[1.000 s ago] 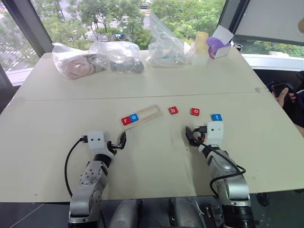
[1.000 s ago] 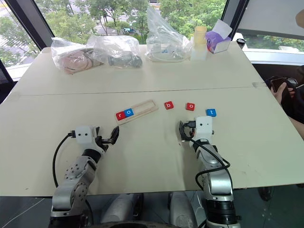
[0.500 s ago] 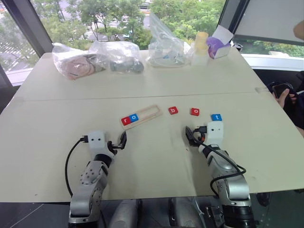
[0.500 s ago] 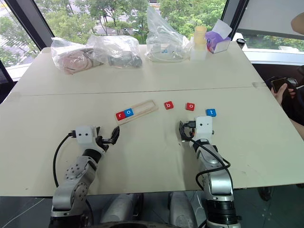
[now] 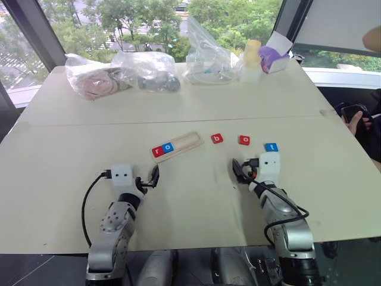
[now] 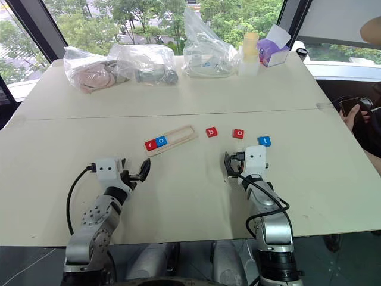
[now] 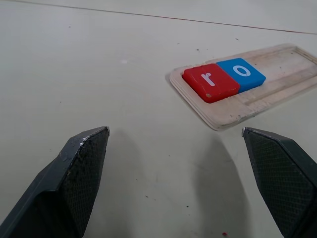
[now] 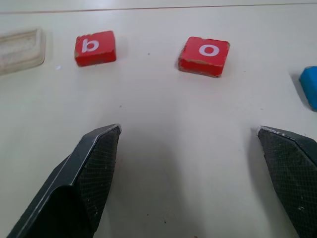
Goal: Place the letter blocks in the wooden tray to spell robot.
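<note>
Both pincers are wide open and hold nothing. The right pincer [image 8: 188, 163] faces the red b block [image 8: 95, 47] and red o block [image 8: 204, 55], probably to grab one. The left pincer [image 7: 181, 173] waits near the wooden tray [image 7: 277, 89], where r [image 7: 210, 82] and o [image 7: 241, 74] already sit.

a pale table [image 5: 71, 179] is carrying the wooden tray [image 5: 184, 142] near its middle, with a red b block [image 5: 217, 139], a red o block [image 5: 244, 140] and a blue t block [image 5: 271, 147] lying in a row beside it. clear plastic bags [image 5: 122, 72], a yellow-capped bottle [image 5: 252, 59] and a purple box [image 5: 272, 58] are sitting along the far edge.
</note>
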